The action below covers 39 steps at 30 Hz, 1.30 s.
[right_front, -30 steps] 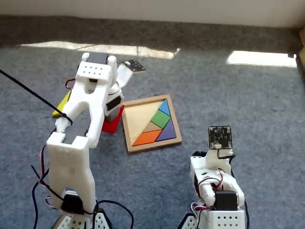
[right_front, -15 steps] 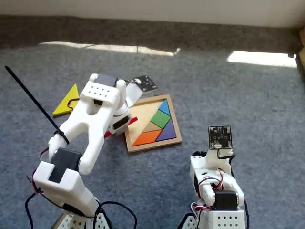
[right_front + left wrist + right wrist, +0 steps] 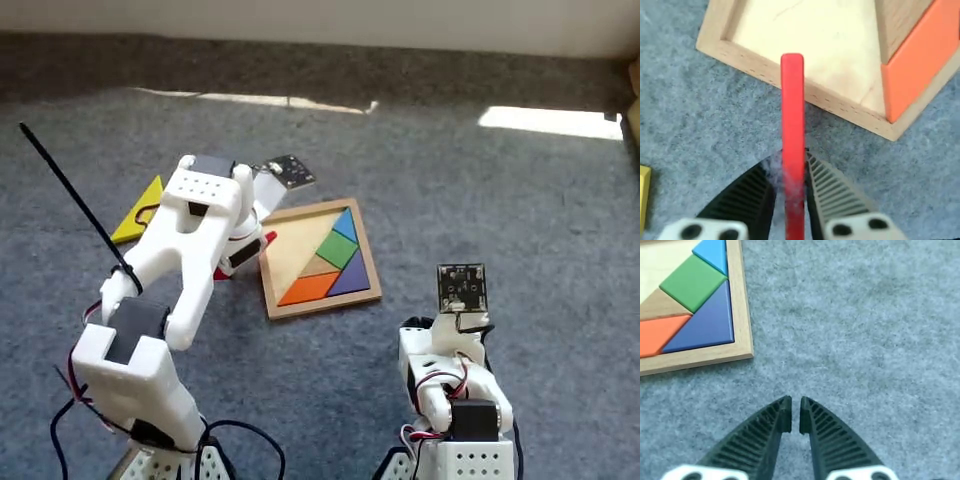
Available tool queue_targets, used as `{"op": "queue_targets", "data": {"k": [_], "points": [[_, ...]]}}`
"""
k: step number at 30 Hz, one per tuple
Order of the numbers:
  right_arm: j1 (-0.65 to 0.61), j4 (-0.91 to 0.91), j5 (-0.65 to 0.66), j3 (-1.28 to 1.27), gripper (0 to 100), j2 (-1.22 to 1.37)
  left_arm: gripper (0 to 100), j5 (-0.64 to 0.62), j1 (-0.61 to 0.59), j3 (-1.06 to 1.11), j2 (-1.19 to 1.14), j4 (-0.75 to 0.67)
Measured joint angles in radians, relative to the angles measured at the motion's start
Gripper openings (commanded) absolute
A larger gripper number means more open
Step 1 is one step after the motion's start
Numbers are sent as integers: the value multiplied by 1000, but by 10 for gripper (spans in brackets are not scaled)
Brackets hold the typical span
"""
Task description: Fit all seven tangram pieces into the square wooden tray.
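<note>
**Left arm draws back with the red piece pinched**

Folded in from its stretch of a second ago, the left arm [image 3: 190, 240] now stands just left of the tray [image 3: 325, 304]. The red piece [image 3: 266, 238], which showed its broad face in the gripper then, shows as a sliver at the tray's left rim. The yellow triangle [image 3: 140, 208] lies well to the left.

From the left wrist, the left gripper [image 3: 789, 162] is clamped on the red piece, held on edge. Its far end crosses the tray rim over bare tray floor, beside the orange piece [image 3: 915, 55].

From the right wrist, the right gripper [image 3: 795, 415] hangs over carpet near the tray corner. Its jaws are almost together, with nothing between them.
</note>
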<state>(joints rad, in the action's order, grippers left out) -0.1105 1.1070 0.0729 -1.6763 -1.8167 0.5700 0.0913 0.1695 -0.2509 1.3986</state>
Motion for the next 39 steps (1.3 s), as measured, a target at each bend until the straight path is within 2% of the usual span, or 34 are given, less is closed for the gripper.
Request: {"op": "queue_targets", "data": {"k": [4, 11, 19, 28, 33, 39], "points": [[0, 0, 0, 0, 46, 0, 5, 0, 15, 0, 106, 51], [0, 0, 0, 0, 46, 0, 5, -29, 69, 0, 247, 51], [0, 0, 0, 0, 46, 0, 5, -155, 87, 28, 230, -195], [0, 0, 0, 0, 46, 0, 5, -164, 147, 176, 210, -480], [0, 0, 0, 0, 46, 0, 5, -157, 196, 178, 210, -494], [0, 0, 0, 0, 46, 0, 6, -152, 259, 163, 210, -373]]}}
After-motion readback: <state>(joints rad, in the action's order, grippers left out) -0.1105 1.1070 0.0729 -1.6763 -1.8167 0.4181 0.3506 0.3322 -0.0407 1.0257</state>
